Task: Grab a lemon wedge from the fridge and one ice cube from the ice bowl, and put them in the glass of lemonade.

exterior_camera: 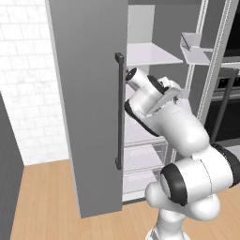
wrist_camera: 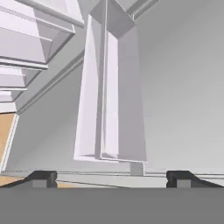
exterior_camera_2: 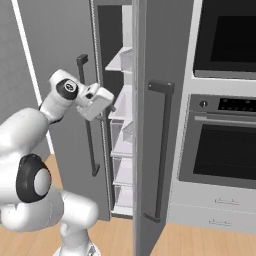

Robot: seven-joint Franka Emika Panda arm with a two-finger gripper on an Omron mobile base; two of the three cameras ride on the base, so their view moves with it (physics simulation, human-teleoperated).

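Note:
The fridge [exterior_camera: 89, 117] is a tall grey cabinet with dark bar handles, and its right door stands swung open. White shelves [exterior_camera: 150, 54] and clear drawers [exterior_camera_2: 122, 137] show inside. My gripper [wrist_camera: 111, 178] is open with nothing between its fingertips. It is at the fridge's opening at middle-shelf height [exterior_camera_2: 112, 106], pointing toward a white door bin [wrist_camera: 109, 96] on the inside of a door. The lemon wedge, the ice bowl and the glass of lemonade are out of view.
The fridge's right door [exterior_camera_2: 162, 100] is well open, close to the right of my hand. A black-fronted oven tower [exterior_camera_2: 222, 145] stands right of the fridge. There is a wood floor [exterior_camera: 42, 201] below and a white tiled wall [exterior_camera: 28, 84] to the left.

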